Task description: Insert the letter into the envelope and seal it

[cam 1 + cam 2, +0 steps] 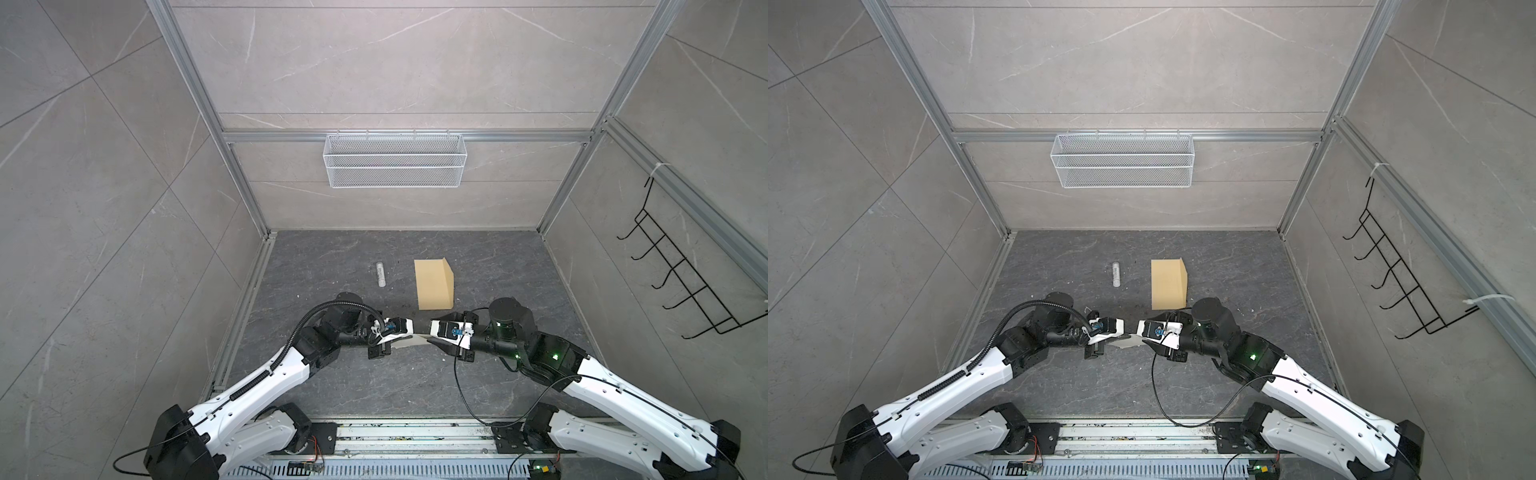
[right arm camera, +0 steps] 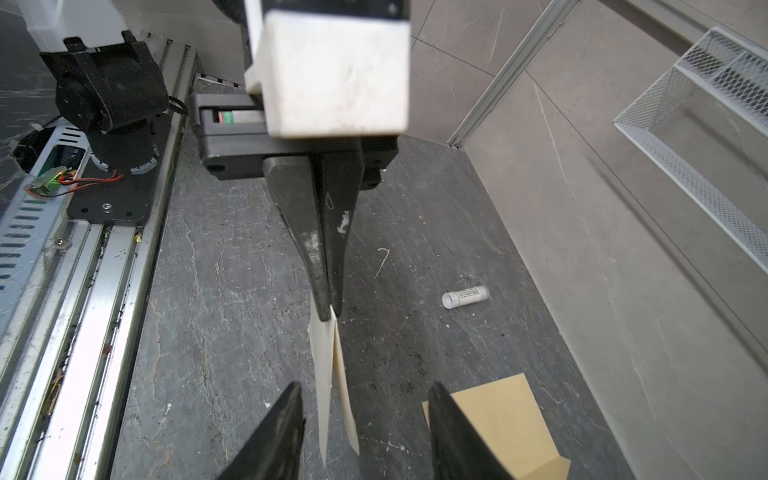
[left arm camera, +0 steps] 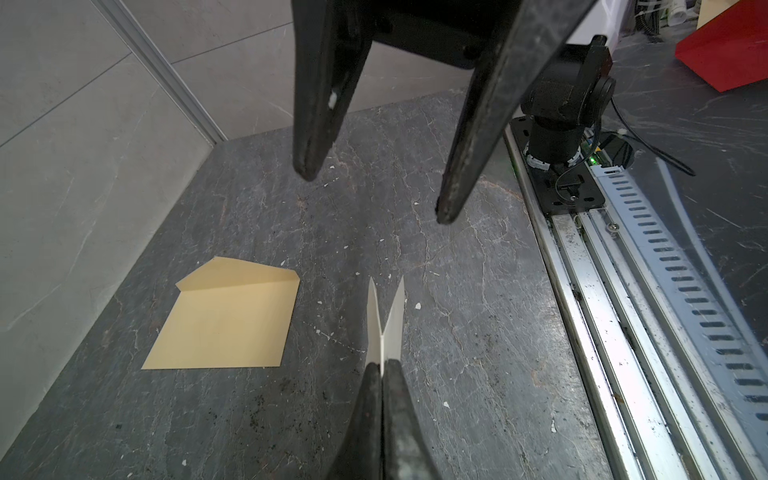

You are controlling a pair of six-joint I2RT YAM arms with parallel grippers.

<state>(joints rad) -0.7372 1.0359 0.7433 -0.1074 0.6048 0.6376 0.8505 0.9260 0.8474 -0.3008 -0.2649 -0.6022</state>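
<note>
The letter [image 3: 388, 324] is a pale sheet folded into a narrow V and held edge-up above the table. My left gripper [image 3: 380, 365] is shut on one end of it. My right gripper [image 2: 363, 388] is open, with one finger on each side of the letter's [image 2: 326, 374] free end and a gap on both sides. In both top views the two grippers meet tip to tip over the near middle of the table, with the letter [image 1: 409, 342] between them. The envelope [image 1: 433, 284] [image 1: 1168, 284] lies flat just beyond them, its flap raised along the right side.
A white glue stick [image 1: 380, 274] [image 2: 465, 296] lies left of the envelope. A white wire basket [image 1: 394, 160] hangs on the back wall and a black hook rack [image 1: 685, 282] on the right wall. A metal rail [image 3: 623, 332] runs along the table's near edge.
</note>
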